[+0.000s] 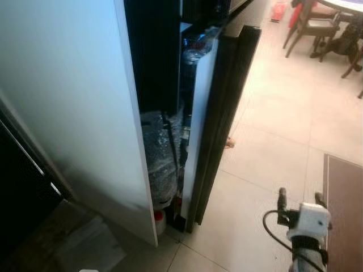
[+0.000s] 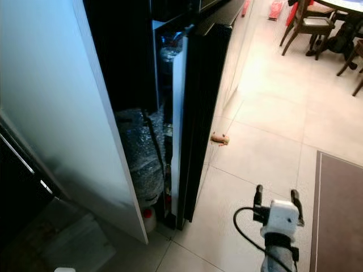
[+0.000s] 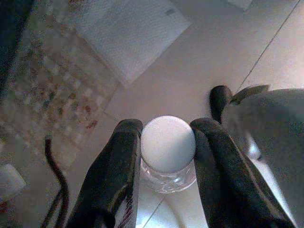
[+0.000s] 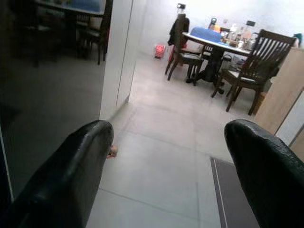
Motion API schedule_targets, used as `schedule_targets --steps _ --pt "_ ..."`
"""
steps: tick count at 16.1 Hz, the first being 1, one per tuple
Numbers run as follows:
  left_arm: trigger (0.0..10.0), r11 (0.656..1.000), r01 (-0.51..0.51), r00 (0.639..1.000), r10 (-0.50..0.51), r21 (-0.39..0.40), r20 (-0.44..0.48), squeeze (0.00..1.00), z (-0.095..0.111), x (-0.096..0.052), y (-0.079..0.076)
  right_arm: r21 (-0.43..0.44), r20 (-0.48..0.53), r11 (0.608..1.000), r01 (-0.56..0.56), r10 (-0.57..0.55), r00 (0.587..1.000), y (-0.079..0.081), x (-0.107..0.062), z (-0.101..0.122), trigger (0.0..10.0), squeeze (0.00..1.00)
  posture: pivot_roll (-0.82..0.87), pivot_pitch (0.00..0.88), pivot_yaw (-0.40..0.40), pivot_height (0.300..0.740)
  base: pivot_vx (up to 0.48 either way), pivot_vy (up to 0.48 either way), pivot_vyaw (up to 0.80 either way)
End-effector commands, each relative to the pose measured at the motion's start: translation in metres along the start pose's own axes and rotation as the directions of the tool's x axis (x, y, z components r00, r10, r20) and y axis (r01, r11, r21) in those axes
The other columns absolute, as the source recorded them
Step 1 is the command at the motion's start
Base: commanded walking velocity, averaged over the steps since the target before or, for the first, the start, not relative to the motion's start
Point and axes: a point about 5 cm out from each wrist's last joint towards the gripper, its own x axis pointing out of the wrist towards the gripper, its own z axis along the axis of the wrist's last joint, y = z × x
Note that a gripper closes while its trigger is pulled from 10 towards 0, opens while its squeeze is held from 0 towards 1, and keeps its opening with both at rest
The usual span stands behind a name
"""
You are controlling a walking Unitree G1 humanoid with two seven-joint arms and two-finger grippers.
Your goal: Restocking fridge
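Left wrist view looks down the left gripper [image 3: 167,147], whose fingers [image 3: 116,171] clamp a clear bottle [image 3: 168,156] with a white cap, one finger touching each side of the neck, above pale floor tiles and a patterned mat [image 3: 52,90]. From the head, the fridge [image 1: 68,113] stands with its dark door [image 1: 218,119] slightly ajar; bottles wrapped in plastic [image 1: 161,158] sit low in the gap, and more bottles show higher up on the door shelf. The right gripper [image 2: 276,198] hovers over the floor right of the door, fingers spread apart and empty. A brown rug [image 2: 340,209] lies beside it; chairs [image 4: 251,71] and a table stand far across the room.
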Motion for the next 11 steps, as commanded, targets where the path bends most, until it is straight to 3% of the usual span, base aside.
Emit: schedule_targets --steps 1,3,4,5,7,11 --pt "10.0 1.000 -0.016 1.000 0.017 0.012 -0.012 0.00 -0.006 -0.002 0.007 -0.019 0.061 0.998 -0.054 0.055 0.997 0.012 0.002 0.015 10.0 0.00 -0.09 0.000 0.025 0.740 0.000 0.000 0.00" --pt "10.0 1.000 -0.023 1.000 0.023 0.017 -0.015 0.00 -0.009 -0.003 0.011 -0.019 0.108 0.994 -0.107 0.108 0.988 0.028 0.003 0.030 10.0 0.00 -0.09 0.000 0.033 0.740 0.000 0.000 0.00" --pt "10.0 0.999 -0.036 0.997 0.036 0.011 0.071 0.00 0.015 0.003 0.020 -0.020 0.118 0.993 -0.117 0.118 0.986 0.032 0.004 0.035 10.0 0.00 -0.09 0.000 0.033 0.740 0.000 0.000 0.00" --pt "10.0 0.999 -0.043 0.995 0.043 0.006 0.090 0.00 0.023 0.004 0.029 -0.011 0.118 0.993 -0.113 0.114 0.986 0.032 0.005 0.036 10.0 0.00 -0.09 0.000 0.032 0.740 0.000 0.000 0.00" --pt "10.0 0.999 -0.041 0.997 0.041 0.005 0.073 0.00 0.025 0.005 0.031 -0.013 0.104 0.993 -0.114 0.115 0.988 0.032 0.004 0.037 10.0 0.00 -0.10 0.000 0.028 0.740 0.000 0.000 0.00" --pt "10.0 0.999 -0.039 0.999 0.039 0.029 0.019 0.00 0.019 0.005 0.037 0.043 0.079 0.998 -0.055 0.052 0.995 0.029 0.005 0.043 10.0 0.00 -0.10 0.000 0.029 0.740 0.000 0.331 0.00"
